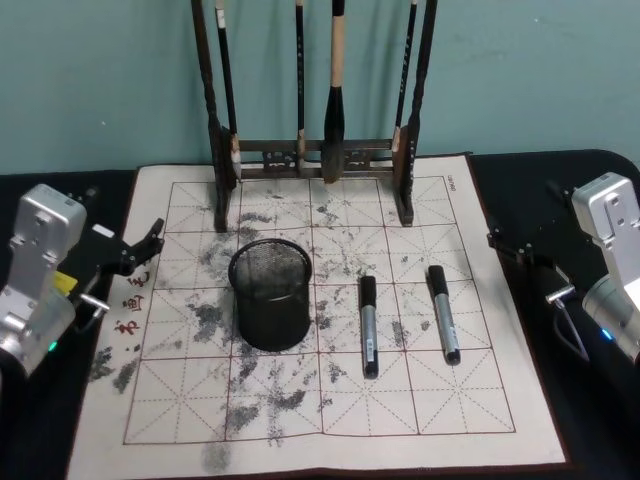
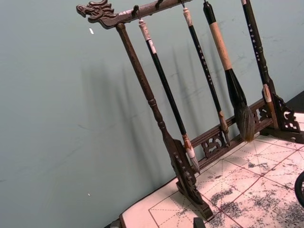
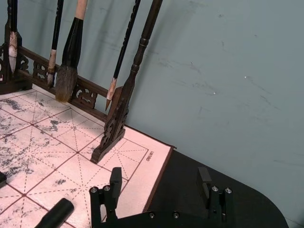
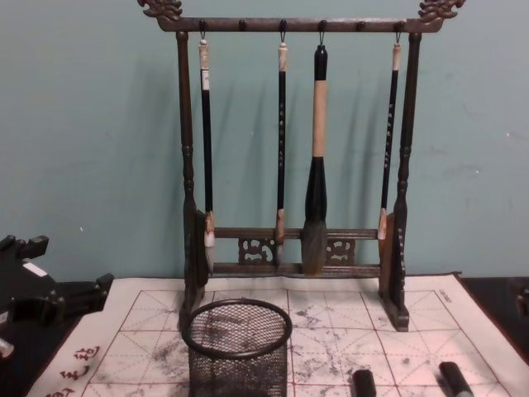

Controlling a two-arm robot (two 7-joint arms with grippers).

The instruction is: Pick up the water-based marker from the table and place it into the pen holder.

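Marker (image 1: 369, 325) lies flat on the desk's (image 1: 560, 170) mat (image 1: 480, 400), just right of the pen holder (image 1: 270, 293), a second marker (image 1: 444, 312) beside it, likely handy for the right tool (image 1: 510, 248); it and the left tool (image 1: 140, 250) gape open.

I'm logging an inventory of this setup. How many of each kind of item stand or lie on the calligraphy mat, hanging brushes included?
Markers: 2
Pen holder: 1
Brush rack: 1
Hanging brushes: 4
Total: 8
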